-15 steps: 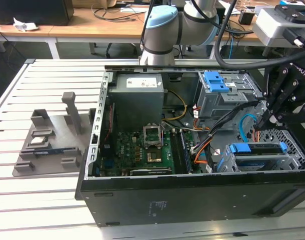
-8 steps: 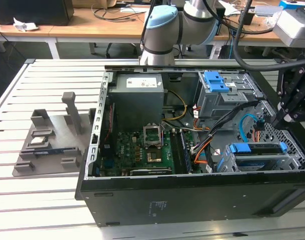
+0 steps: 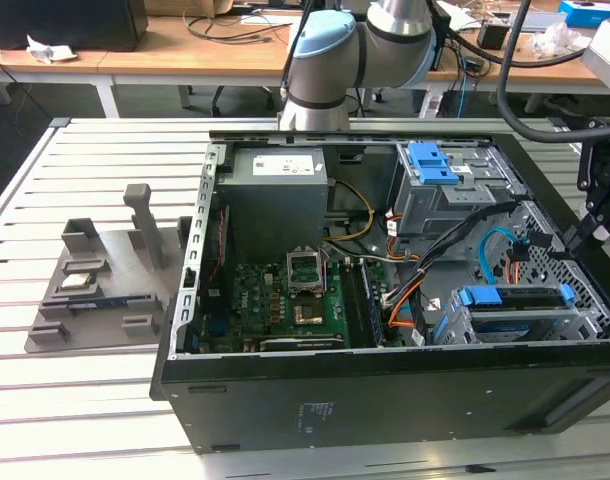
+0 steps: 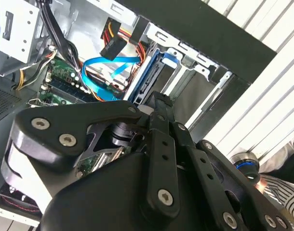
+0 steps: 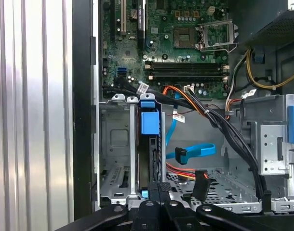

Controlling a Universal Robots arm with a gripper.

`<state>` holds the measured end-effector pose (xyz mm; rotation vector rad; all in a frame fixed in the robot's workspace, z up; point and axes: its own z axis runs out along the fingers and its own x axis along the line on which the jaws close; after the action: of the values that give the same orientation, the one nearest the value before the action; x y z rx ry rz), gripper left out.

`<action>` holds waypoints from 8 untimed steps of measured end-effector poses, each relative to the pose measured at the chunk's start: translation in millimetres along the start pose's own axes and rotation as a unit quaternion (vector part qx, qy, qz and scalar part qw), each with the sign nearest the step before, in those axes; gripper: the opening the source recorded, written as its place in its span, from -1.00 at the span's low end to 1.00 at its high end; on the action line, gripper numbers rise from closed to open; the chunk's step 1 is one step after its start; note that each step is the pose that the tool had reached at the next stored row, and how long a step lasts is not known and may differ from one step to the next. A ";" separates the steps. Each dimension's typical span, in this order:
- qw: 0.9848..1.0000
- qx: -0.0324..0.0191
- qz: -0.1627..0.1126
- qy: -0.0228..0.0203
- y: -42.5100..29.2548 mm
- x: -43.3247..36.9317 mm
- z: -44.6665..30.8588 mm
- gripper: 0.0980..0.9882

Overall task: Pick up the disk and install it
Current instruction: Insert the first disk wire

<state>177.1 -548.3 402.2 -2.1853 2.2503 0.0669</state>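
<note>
The disk (image 3: pixel 523 297) stands on edge in a slot of the lower grey drive cage (image 3: pixel 515 325), at the front right of the open computer case in the exterior view. Its blue carrier frame shows at both ends. In the first wrist view the disk (image 5: pixel 153 159) runs down the slot below its blue tab. My gripper (image 3: pixel 597 228) hangs over the case's right wall, just beyond the disk's outer end. Its black fingers (image 5: pixel 159 186) lie close together with nothing between them; in the second wrist view the gripper (image 4: pixel 155 98) points toward the cage. Whether it touches the disk I cannot tell.
A second drive cage with a blue latch (image 3: pixel 432 163) sits at the back right of the case (image 3: pixel 385 400). Black and orange cables (image 3: pixel 455 250) and a blue cable (image 3: pixel 500 245) cross between the cages. The motherboard (image 3: pixel 285 295) fills the left half. A grey fixture (image 3: pixel 105 280) lies outside, left.
</note>
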 end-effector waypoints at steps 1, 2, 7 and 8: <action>1.000 0.000 0.000 0.000 -1.5 -0.4 0.1 -0.98; 1.000 0.000 0.000 0.000 -3.5 -1.1 0.1 -0.98; 1.000 0.000 0.000 0.000 -13.2 -5.3 0.4 -0.98; 1.000 0.000 0.000 0.000 -14.8 -6.4 0.4 -0.98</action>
<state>192.1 -542.3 401.6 -2.1857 2.2507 0.0660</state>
